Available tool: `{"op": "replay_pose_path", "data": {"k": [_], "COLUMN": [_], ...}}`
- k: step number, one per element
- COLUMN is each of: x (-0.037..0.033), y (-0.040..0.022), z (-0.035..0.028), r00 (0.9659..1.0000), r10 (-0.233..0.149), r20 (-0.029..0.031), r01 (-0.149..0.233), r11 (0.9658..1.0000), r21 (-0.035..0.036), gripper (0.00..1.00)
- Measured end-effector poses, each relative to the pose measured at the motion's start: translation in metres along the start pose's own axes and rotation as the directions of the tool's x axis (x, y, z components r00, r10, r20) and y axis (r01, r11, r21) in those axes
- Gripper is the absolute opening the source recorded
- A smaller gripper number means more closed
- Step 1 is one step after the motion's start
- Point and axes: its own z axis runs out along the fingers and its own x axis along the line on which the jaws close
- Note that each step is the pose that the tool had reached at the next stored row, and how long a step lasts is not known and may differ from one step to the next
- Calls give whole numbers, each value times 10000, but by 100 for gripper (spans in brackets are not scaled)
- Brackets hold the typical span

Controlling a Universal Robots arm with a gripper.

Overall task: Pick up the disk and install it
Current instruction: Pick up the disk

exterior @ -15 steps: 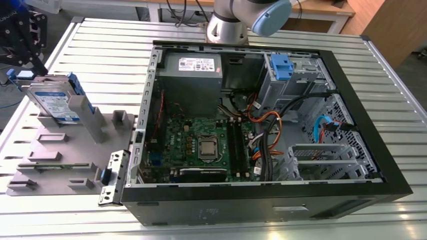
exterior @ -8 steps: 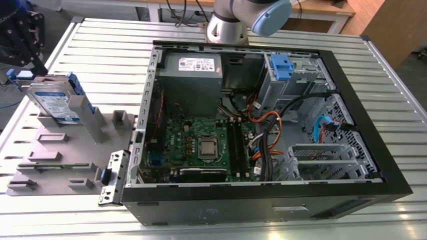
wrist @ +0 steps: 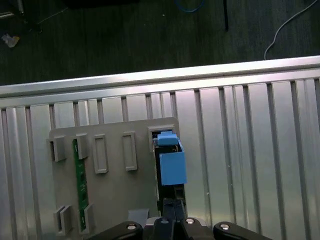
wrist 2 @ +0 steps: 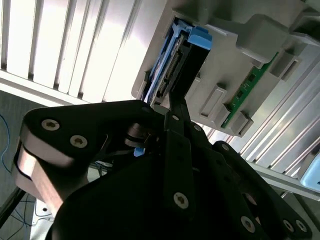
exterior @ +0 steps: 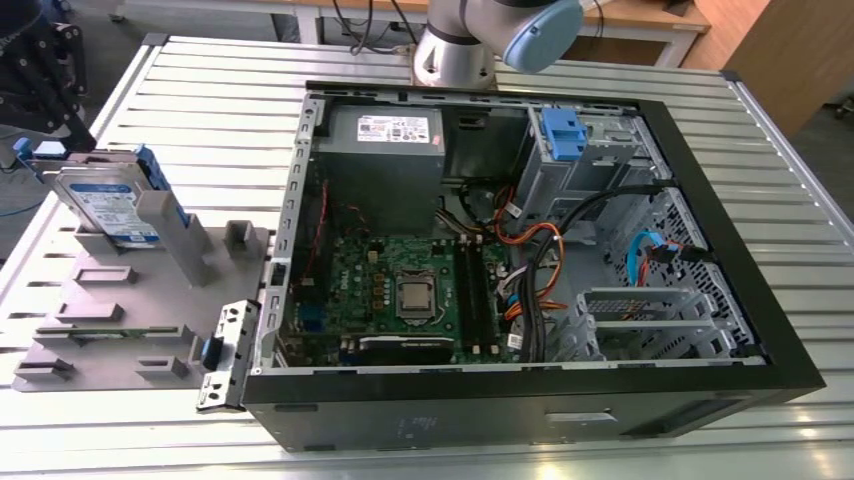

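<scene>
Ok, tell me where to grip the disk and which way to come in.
Probably best: grip the disk by its exposed upper edge, closing across its two broad faces, and come down from above. It stands on edge in the grey holder, whose slot walls cover its lower part.

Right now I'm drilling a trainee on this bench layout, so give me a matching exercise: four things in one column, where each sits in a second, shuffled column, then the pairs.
Things
1. disk
2. power-supply box
3. blue bracket
4. motherboard

Places
A. flat on the floor of the open computer case
B. in the metal drive cage, toward the exterior view's right
C. on edge in the grey holder, outside the case
D. inside the case, in the corner beside the arm

Pairs: 1-C, 2-D, 3-B, 4-A
</scene>
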Motion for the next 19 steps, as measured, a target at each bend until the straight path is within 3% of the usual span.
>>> {"op": "replay_pose_path", "data": {"k": [6, 9, 19], "x": [0, 0, 1], "y": [0, 0, 5], "z": [0, 2, 1], "r00": [10000, 10000, 10000], "r10": [-5, -5, -2], "r20": [-1, -8, -19], "r01": [5, 5, 2], "r11": [10000, 10000, 10000], "r21": [-3, -86, -98], "gripper": [11, 11, 11]}}
